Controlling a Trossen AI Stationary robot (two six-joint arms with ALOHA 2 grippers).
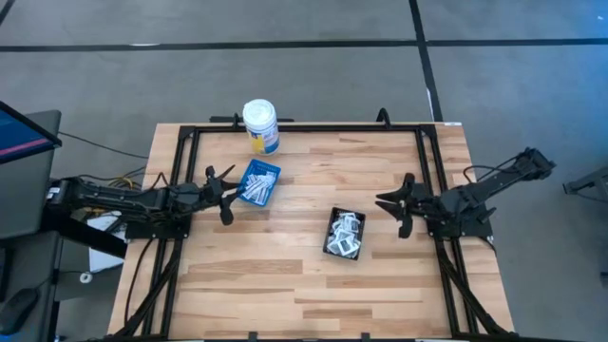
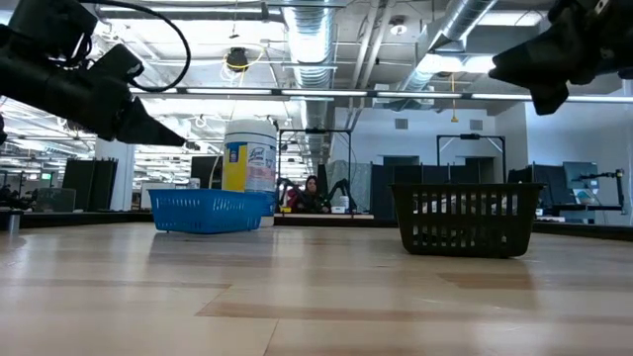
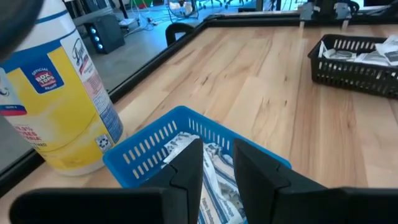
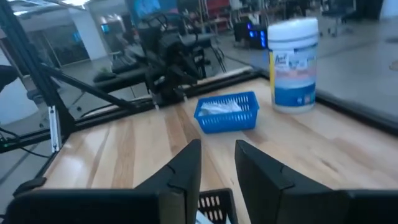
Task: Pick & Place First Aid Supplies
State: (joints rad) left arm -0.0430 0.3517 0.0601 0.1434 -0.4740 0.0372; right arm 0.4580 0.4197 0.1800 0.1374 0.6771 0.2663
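I have the left gripper (image 3: 217, 165) hanging over the near edge of the blue tray (image 1: 257, 182), jaws parted with nothing between them; the white packets (image 3: 214, 177) lie in that tray directly below and ahead of the fingertips. My right gripper (image 4: 217, 163) hovers just beside the black tray (image 1: 346, 234), jaws likewise parted and empty. That tray's packets (image 1: 344, 231) are flat white paper with grey print, loosely heaped.

White paper packets (image 1: 256, 184) are lying heaped in the blue tray (image 1: 270, 192) near the bench's far edge, more packets (image 1: 346, 232) in the black tray (image 1: 332, 249) mid-bench.
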